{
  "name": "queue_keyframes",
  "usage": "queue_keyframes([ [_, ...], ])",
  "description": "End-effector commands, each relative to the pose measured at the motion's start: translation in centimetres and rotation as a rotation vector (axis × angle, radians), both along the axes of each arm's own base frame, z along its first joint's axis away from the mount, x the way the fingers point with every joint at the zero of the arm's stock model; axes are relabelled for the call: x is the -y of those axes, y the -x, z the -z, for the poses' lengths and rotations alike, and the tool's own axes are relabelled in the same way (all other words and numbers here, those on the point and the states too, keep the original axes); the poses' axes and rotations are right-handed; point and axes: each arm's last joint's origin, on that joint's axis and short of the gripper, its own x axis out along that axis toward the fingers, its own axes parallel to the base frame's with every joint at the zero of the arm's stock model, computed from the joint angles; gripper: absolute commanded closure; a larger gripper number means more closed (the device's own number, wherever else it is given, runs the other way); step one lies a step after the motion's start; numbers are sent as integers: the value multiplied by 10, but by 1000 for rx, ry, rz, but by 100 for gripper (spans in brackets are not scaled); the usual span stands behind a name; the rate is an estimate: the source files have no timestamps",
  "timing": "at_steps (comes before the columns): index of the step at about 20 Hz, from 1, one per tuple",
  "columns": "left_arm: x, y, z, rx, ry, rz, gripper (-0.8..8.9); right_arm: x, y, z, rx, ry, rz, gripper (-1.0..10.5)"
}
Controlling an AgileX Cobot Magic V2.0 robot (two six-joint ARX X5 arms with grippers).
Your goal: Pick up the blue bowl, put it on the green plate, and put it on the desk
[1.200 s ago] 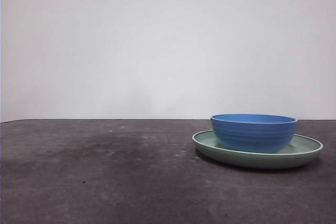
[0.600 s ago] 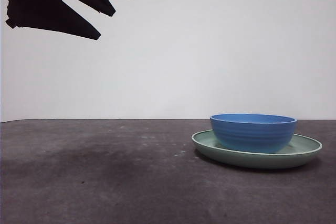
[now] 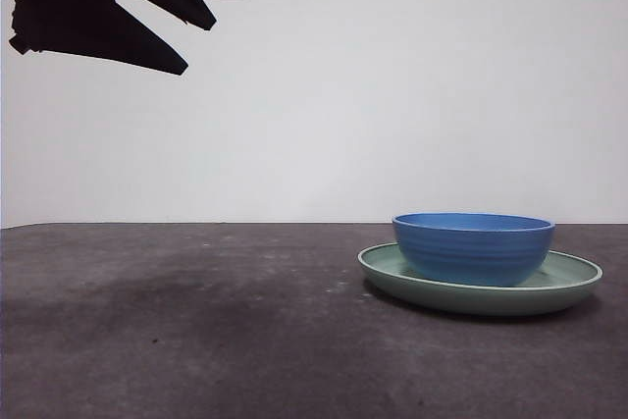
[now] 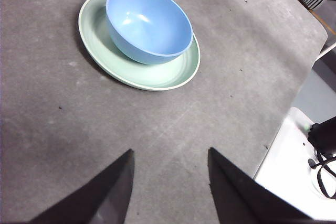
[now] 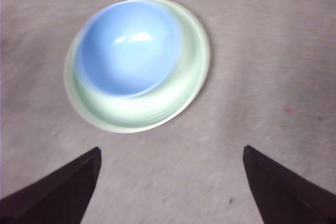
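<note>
The round blue bowl is sitting in the wide pale-green plate on the dark mottled surface, ahead of both empty, spread-open grippers, left and right.

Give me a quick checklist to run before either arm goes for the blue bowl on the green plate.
1. Bowl sits inside the plate, upright: ok.
2. Bowl is empty: ok.
3. Left gripper open, holding nothing, above the desk short of the plate: ok.
4. Right gripper open, empty, above the desk short of the bowl and plate: ok, though its view is blurred.
5. Nothing touches the bowl's rim: ok.
6. Which arm is the dark one at the front view's top corner: the left.
</note>
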Motion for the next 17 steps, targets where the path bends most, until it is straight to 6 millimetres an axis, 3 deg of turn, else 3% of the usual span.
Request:
queue_keyframes([
  [1, 2, -1, -2, 6, 8, 9, 588, 2, -19, 3, -23, -14, 40, 515],
  [11, 2, -1, -2, 6, 8, 9, 588, 10, -100, 54, -137, -96, 38, 515],
  [17, 2, -1, -2, 5, 8, 9, 588, 11, -132, 93, -222, -101, 43, 528],
])
